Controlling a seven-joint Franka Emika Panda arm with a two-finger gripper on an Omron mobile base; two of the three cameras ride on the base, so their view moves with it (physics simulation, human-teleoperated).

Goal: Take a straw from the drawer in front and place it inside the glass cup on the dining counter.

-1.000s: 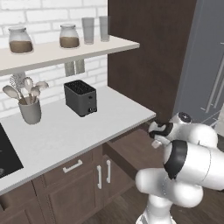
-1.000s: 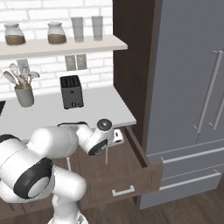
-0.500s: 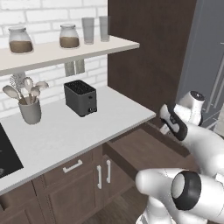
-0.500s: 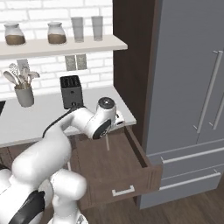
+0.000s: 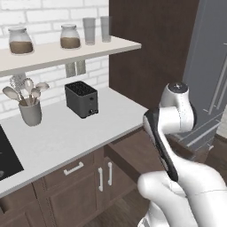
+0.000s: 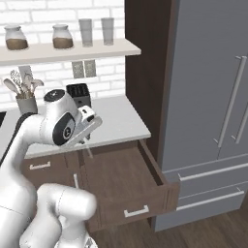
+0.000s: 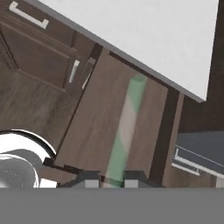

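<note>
In the hand view my gripper (image 7: 111, 180) is shut on the straw (image 7: 127, 127), a thin pale stick with green bands that points away over the open drawer (image 7: 100, 122). From the right base view the gripper (image 6: 86, 141) hangs just above the drawer's (image 6: 121, 174) left rear part, above the worktop edge, with the straw (image 6: 89, 151) pointing down from it. The brown inside of the drawer (image 5: 133, 153) is bare where it shows. The glass cup and the dining counter are out of view.
The pale worktop (image 6: 114, 121) carries a black toaster (image 5: 81, 99) and a utensil pot (image 5: 30, 113). A shelf (image 5: 66, 51) above holds two jars and two tall glasses. A grey fridge (image 6: 208, 111) stands right of the drawer. A black hob (image 5: 6, 155) lies left.
The arm has swung upward and folded. The hand has risen from inside the drawer and shifted left, carrying the straw with it. The jaws have stayed shut.
</note>
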